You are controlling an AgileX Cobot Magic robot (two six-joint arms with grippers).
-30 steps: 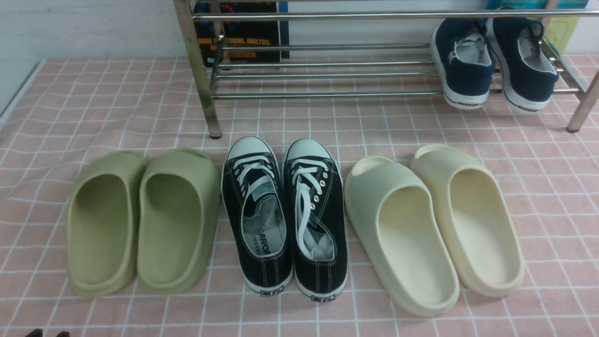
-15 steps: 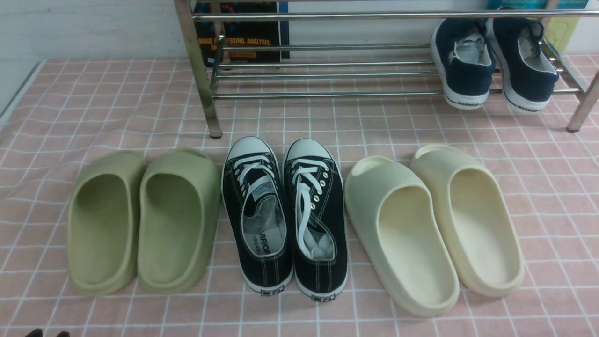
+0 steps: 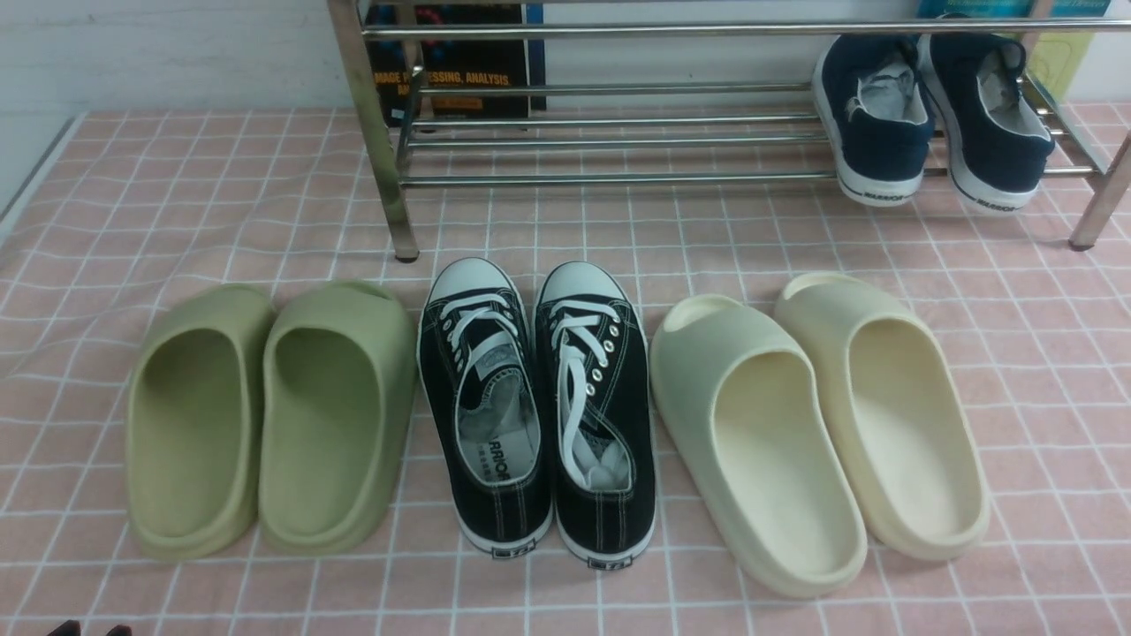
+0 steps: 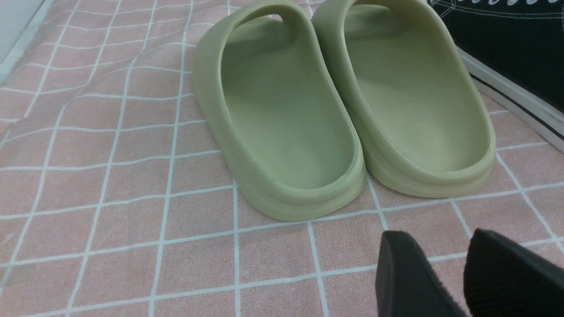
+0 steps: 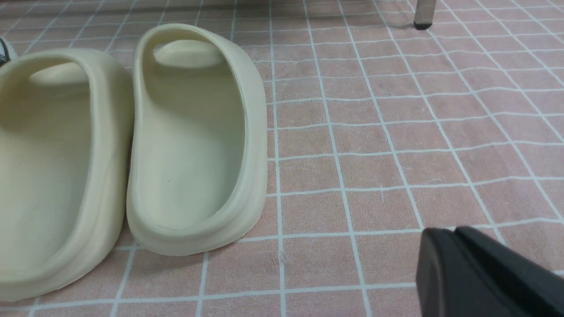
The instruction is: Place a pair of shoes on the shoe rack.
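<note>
The two navy-blue slip-on shoes stand side by side on the lower bars at the right end of the chrome shoe rack, heels toward me and hanging a little over the front bar. My left gripper hovers low over the pink cloth in front of the green slippers; its jaws stand apart and hold nothing. Only its tips show at the bottom left of the front view. My right gripper is shut and empty over the cloth, right of the cream slippers. It is out of the front view.
In front of the rack stand green slippers, black lace-up sneakers and cream slippers in a row on the pink checked cloth. A rack leg stands far ahead of my right gripper. Books lean behind the rack.
</note>
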